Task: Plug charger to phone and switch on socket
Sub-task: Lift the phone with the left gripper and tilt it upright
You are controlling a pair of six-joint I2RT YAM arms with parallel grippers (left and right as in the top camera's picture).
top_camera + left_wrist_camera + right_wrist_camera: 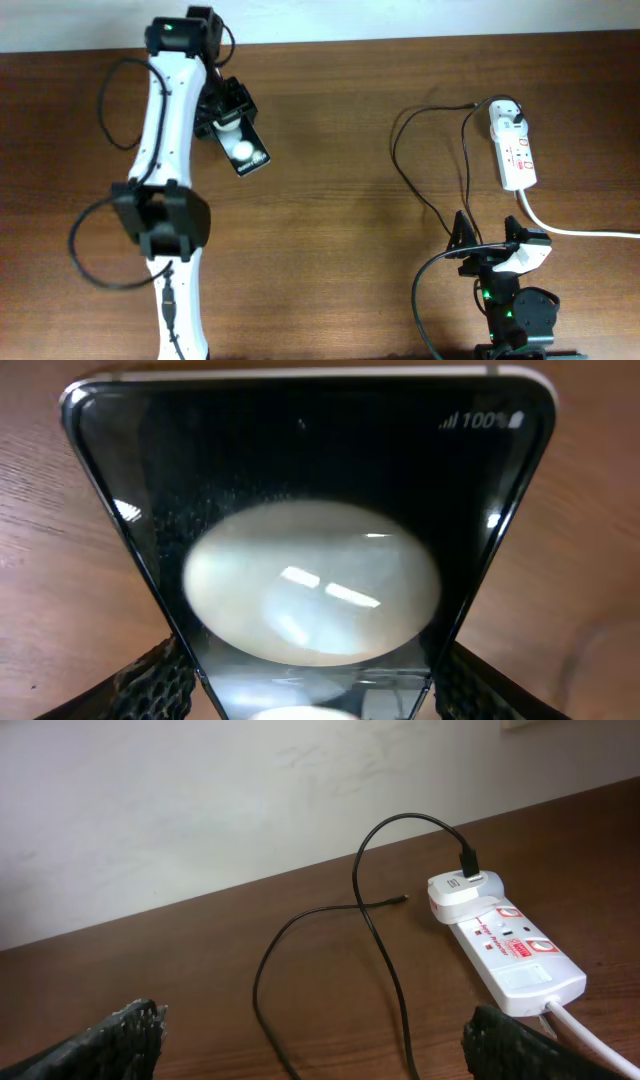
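Gripping the phone [310, 560] by its sides near the worktop's far-left part, the left hand [232, 125] is closed on it; the screen reads "100%". Right hand [497, 240] gapes wide, empty, near the front-right edge.

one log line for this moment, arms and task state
left gripper: shut on phone | right gripper: open, empty | charger: tip loose on table | socket: untouched

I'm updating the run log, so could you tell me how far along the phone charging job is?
Done: the white adapter sits in the socket. In hand: the left gripper is closed on the phone. Left: the charger tip lies loose on the table, the right gripper is open and empty, and whether the switch is on can't be judged.
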